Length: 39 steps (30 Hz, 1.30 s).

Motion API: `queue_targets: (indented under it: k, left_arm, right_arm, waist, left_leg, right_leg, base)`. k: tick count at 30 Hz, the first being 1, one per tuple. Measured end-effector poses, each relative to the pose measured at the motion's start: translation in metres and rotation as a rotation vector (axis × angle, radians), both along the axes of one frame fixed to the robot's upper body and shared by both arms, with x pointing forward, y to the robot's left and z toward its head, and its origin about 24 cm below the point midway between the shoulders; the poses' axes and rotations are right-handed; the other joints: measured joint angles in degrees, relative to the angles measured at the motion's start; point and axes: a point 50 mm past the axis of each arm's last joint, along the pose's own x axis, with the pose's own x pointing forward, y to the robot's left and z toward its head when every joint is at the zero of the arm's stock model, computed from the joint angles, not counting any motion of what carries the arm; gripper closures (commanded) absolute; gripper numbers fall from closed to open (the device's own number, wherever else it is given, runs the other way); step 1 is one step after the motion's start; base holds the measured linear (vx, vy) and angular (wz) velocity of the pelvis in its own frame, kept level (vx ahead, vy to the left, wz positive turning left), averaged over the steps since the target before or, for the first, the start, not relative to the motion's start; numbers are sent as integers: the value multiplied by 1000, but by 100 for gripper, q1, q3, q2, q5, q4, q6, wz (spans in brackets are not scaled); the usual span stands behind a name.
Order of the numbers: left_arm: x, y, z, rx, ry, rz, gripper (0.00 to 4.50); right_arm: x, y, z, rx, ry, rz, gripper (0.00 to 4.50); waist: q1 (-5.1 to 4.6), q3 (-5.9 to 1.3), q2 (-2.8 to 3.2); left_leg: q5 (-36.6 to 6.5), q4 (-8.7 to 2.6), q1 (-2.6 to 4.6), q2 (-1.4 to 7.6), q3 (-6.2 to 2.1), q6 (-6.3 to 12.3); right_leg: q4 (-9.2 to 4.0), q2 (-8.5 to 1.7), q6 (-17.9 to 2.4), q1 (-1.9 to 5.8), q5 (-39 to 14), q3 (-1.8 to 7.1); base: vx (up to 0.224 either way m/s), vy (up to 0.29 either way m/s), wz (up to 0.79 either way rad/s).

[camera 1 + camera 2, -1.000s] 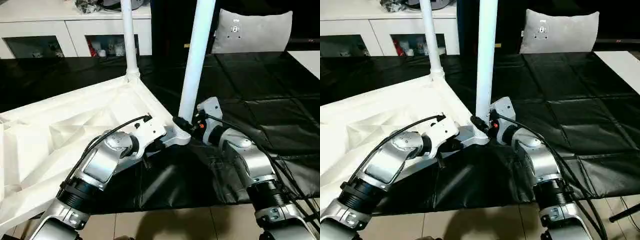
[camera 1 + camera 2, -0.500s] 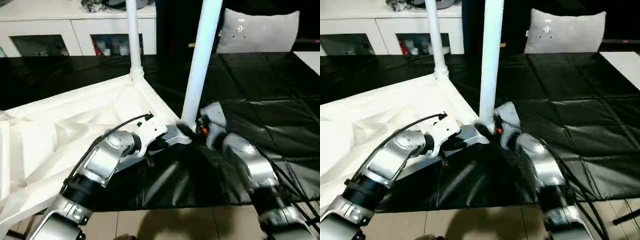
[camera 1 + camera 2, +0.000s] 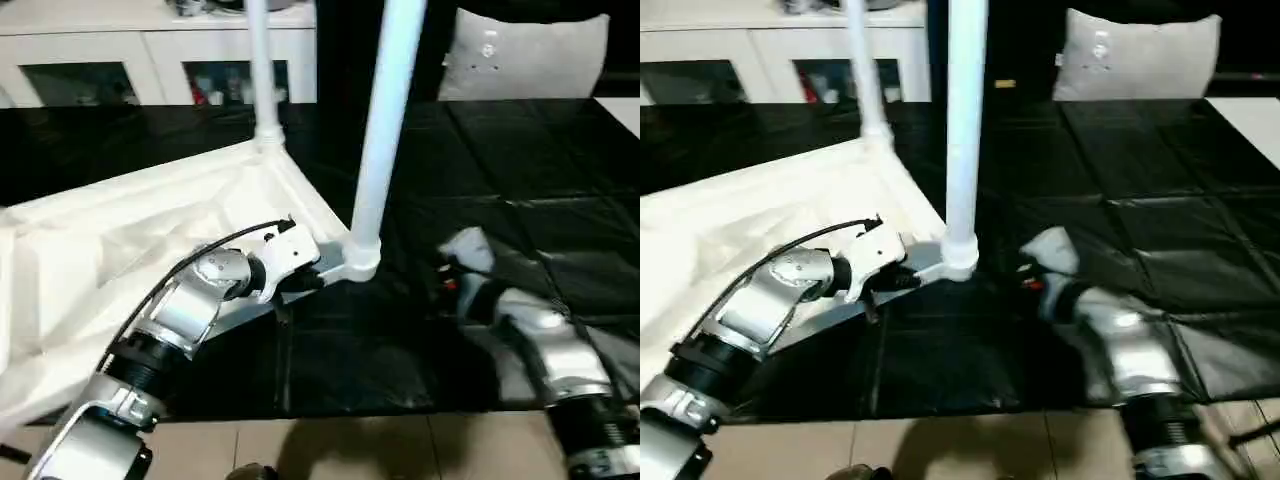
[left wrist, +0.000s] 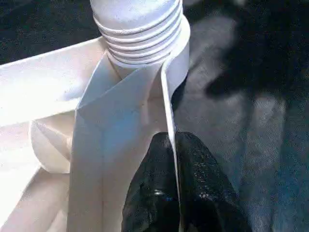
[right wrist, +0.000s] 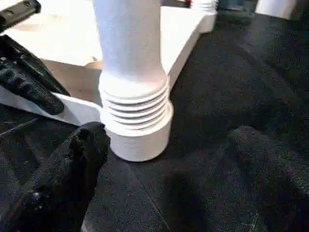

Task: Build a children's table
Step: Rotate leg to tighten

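The children's table (image 3: 150,235) lies upside down on a tabletop covered in black sheeting (image 3: 520,170), two legs (image 3: 385,120) upright in its corner sockets. The left pincer (image 4: 171,193) is clenched on the thin edge rim by the near socket; the right pincer (image 5: 169,159) is released, its fingers (image 5: 72,169) spread clear of the near leg's threaded base. Threads show above the socket, so the leg may not be fully seated and could lean or work loose. A white cabinet (image 3: 150,60) and a grey cushion (image 3: 525,55) stand behind.
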Motion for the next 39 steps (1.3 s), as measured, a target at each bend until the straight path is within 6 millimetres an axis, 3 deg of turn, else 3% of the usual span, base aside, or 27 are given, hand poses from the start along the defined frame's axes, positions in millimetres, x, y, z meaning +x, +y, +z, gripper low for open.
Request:
queue_targets:
  k: [5, 18, 25, 26, 39]
  left_arm:
    - [1, 3, 0, 41, -4, -114, 450]
    - [-7, -6, 1, 77, 6, -360, 450]
    - [-9, -10, 2, 85, 7, -414, 450]
    - [-8, -10, 2, 86, 6, -415, 450]
    - [-9, -10, 3, 93, 4, -428, 450]
  right_arm:
    - [-4, -11, 10, -55, -9, 106, 6]
    - [-7, 11, 12, -139, 2, 315, 6]
    - [-6, 15, 9, -115, 32, 355, 6]
    - [-6, 15, 10, -115, 32, 358, 33]
    - [-7, 20, 4, -55, 113, 395, 134]
  waist:
    - [103, 1, 8]
    - [298, 3, 12]
    - [285, 4, 10]
    - [283, 4, 10]
    - [282, 4, 9]
  left_leg:
    - [-1, 23, 1, 0, 0, 2]
    - [1, 48, 1, -1, 2, 0]
    - [9, 62, -12, 0, 2, 14]
    - [9, 62, -11, 0, 2, 14]
    - [16, 63, -13, 1, 2, 25]
  right_leg:
    - [27, -5, -1, 2, 1, 0]
    - [55, -18, -8, 7, 8, -7]
    - [64, -19, -8, -2, 8, -8]
    - [66, -19, -8, -2, 8, -8]
    - [68, -19, -8, -3, 8, -11]
  base:
    - [0, 0, 0]
    - [0, 0, 0]
    - [0, 0, 0]
    - [0, 0, 0]
    - [0, 0, 0]
